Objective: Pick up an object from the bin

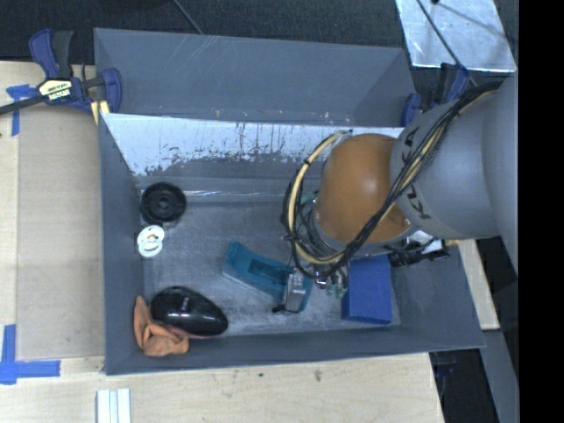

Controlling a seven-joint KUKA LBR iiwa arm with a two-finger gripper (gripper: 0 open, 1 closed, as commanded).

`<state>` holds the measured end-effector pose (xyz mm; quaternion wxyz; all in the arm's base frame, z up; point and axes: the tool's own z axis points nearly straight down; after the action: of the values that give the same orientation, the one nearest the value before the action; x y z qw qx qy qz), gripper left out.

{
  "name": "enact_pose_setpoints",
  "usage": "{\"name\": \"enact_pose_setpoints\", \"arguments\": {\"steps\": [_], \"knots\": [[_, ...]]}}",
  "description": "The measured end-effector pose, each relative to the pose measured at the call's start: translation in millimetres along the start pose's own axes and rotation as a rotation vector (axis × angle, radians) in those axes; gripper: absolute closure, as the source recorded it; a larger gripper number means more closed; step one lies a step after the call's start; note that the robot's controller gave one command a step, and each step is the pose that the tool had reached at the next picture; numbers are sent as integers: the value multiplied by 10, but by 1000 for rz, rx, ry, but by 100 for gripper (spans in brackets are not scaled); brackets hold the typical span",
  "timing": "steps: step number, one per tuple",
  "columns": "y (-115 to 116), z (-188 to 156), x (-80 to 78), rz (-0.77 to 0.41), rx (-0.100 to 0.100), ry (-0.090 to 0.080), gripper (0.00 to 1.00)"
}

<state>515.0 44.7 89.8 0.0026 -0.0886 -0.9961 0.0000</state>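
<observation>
Currently the pincer (295,296) is hanging low near the front of the grey metal bin (264,77), beneath the arm's rounded orange wrist cover (357,188) and its looping black and yellow cables (300,210). Its tip is sitting at the right end of a teal plastic piece with an angled, wedge-like shape (251,270). Whether the pincer is open, closed or gripping that teal piece cannot be told, as its tip is showing as a small grey and dark cluster overlapping the piece's end. The teal piece is lying flat on the bin floor, stretching away from the pincer to the left and slightly toward the back.

Just to the right of the pincer, a blue rectangular block (368,291) is lying partly under the arm. Well apart to the left, a glossy black oval object shaped like a computer mouse (188,312) is resting on a crumpled orange cloth (157,337) in the front left corner. Farther left and toward the back, a small white ring-shaped cap (151,241) is lying near the left wall, and a black round disc with a raised hub (163,203) is sitting just behind it.
</observation>
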Motion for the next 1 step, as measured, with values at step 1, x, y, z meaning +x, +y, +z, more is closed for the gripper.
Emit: {"name": "enact_pose_setpoints", "arguments": {"steps": [1], "knots": [[-138, 190, 27, -36, -1, -6, 100]]}}
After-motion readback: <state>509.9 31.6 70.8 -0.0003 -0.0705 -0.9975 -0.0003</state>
